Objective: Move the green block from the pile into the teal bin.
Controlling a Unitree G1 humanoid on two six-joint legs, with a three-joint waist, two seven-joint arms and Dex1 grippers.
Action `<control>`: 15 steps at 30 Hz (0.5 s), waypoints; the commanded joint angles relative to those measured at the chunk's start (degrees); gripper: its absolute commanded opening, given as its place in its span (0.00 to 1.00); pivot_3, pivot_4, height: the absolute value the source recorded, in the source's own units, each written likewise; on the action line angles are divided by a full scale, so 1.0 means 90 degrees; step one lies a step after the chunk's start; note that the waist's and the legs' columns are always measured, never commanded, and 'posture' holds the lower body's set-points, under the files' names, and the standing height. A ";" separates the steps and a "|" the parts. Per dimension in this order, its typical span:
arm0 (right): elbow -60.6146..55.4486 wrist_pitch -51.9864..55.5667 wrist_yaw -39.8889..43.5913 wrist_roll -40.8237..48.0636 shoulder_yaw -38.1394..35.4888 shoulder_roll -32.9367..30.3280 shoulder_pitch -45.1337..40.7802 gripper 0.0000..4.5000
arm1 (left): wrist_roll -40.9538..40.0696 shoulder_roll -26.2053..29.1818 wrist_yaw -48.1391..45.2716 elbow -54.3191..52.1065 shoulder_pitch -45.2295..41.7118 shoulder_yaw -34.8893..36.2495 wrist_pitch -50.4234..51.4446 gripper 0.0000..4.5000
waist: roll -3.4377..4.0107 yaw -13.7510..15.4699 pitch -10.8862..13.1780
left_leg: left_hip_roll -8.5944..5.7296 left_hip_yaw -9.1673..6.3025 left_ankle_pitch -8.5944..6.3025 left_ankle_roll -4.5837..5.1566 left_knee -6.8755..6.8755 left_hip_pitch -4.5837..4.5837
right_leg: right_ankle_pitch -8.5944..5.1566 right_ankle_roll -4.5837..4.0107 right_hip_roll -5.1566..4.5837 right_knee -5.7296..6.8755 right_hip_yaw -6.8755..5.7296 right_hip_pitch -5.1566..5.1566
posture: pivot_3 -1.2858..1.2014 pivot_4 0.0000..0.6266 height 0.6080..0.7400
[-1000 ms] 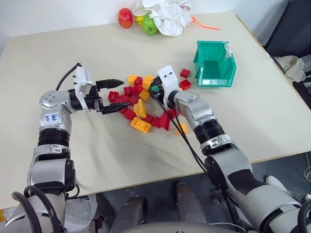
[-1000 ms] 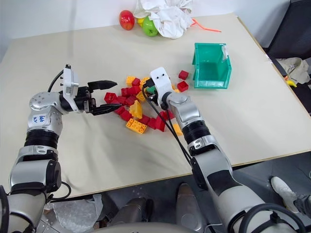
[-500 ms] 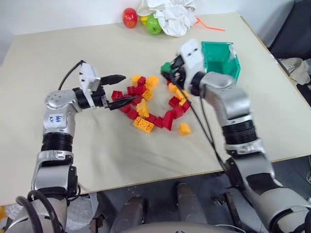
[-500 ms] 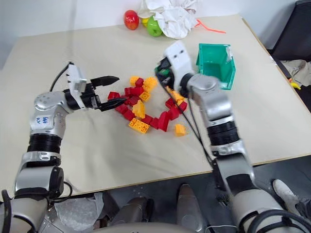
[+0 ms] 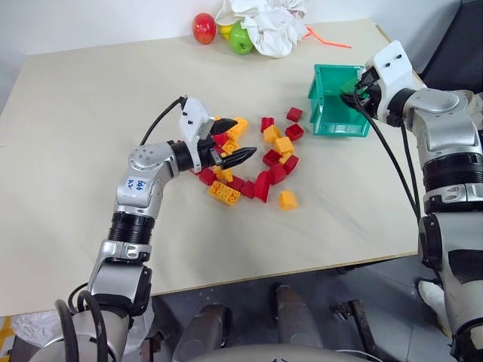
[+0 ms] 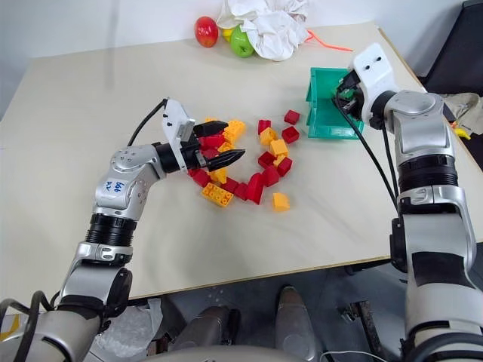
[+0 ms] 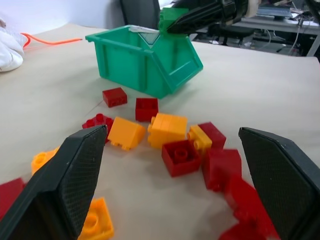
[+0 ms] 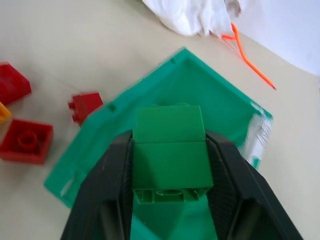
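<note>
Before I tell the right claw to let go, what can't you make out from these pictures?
- Teal bin floor: right wrist view, hidden behind the green block and the right claw.
- Green block in the eye views: partly hidden by the right claw.
- Bin's white label: print too small to read.
- Pile blocks under the left claw: covered by its fingers.
</note>
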 commanded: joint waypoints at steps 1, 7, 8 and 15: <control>0.0653 -0.0629 0.0062 0.0014 -0.0199 0.0073 -0.0427 0.50 | 0.0001 -0.0081 0.0202 -0.0189 -0.0209 0.0003 0.0051 1.00 | 0.0000 0.0009 0.0000 | 0.0000 -0.0001 0.0000 0.0000 0.0000 0.0000 | 0.0000 0.0000 0.0000 -0.0001 -0.0001 0.0001 | 0.52 0.24 1.00; 0.1362 -0.1025 0.0045 -0.0141 -0.0182 0.0053 -0.0884 0.94 | -0.0074 -0.0099 0.0182 -0.0258 -0.0241 -0.0015 0.0059 1.00 | 0.0001 0.0046 0.0000 | -0.0003 -0.0005 0.0000 0.0000 -0.0001 0.0000 | 0.0000 0.0000 -0.0002 -0.0002 -0.0003 0.0000 | 0.52 0.24 1.00; 0.1408 -0.1040 0.0057 -0.0155 -0.0195 0.0020 -0.0920 0.99 | -0.0191 -0.0108 0.0046 -0.0315 -0.0233 -0.0003 0.0091 1.00 | 0.0001 0.0050 0.0001 | -0.0003 -0.0005 0.0000 0.0000 -0.0001 0.0000 | 0.0000 0.0000 -0.0002 -0.0002 -0.0003 0.0000 | 0.52 0.24 1.00; 0.1134 -0.0916 0.0615 -0.0158 -0.0156 -0.0187 -0.0775 0.99 | -0.0329 -0.0050 -0.0371 -0.0340 -0.0274 0.0036 -0.0059 1.00 | 0.0001 0.0094 0.0001 | -0.0003 -0.0007 0.0000 0.0000 0.0000 -0.0001 | 0.0000 0.0000 -0.0002 -0.0003 -0.0004 0.0002 | 0.52 0.24 1.00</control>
